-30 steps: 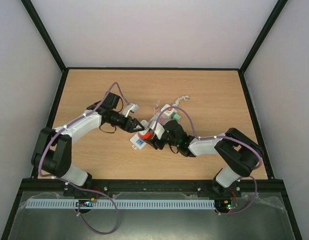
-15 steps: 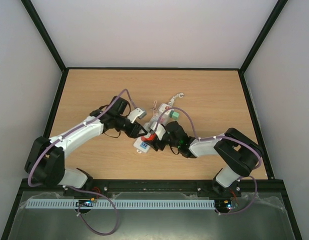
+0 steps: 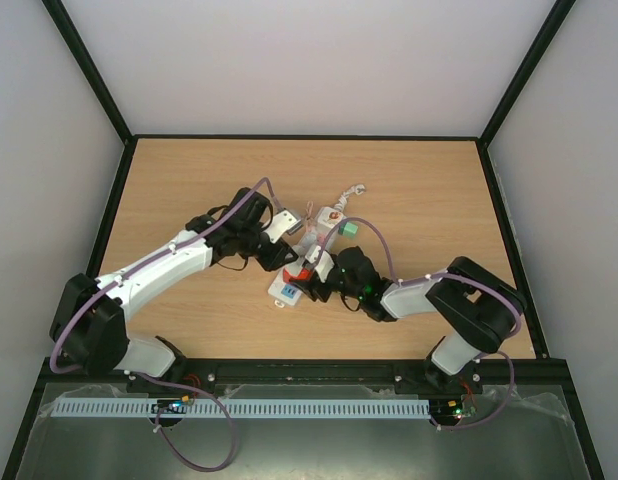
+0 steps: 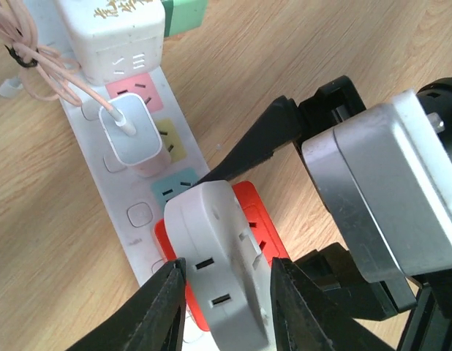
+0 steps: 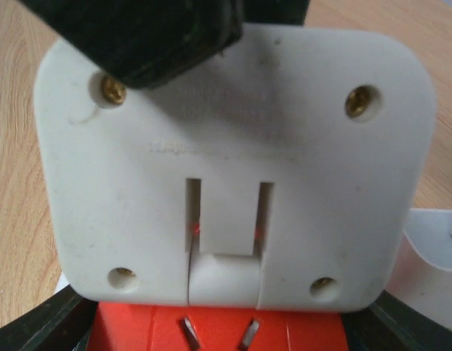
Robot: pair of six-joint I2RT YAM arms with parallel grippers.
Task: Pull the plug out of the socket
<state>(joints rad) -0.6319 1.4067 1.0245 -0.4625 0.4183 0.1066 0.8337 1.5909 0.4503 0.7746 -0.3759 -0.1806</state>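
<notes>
Your overhead view alone takes in the whole wooden worktop [image 3: 189, 180], pale grain and matt. The socket [image 3: 284, 290] lies slantwise near its middle, a long white strip of smooth plastic with both arms meeting over its near end.

Your left wrist view gives what the overhead one cannot: the socket's face carries pink, yellow and pale blue squares in a row. The plug [image 4: 219, 263], a rounded white block on a flat red plate, sits on the socket's near end. Your left hand [image 4: 226, 267] has its two black fingers closed in against the plug's two long sides, gripping it. Your right hand [image 3: 314, 283] comes in from the socket's right edge, fingers spread wide on either side of the plug. You cannot tell whether they press on anything.

Further up the socket stands a small glossy white charger [image 4: 131, 135] with a thin pink cord. Beyond it are a larger white adapter [image 4: 113, 36] and a green block [image 4: 183, 14].

Your right wrist view shows the plug's broad side face: two narrow slots and four small brass screws [image 5: 113, 90] at the corners.
</notes>
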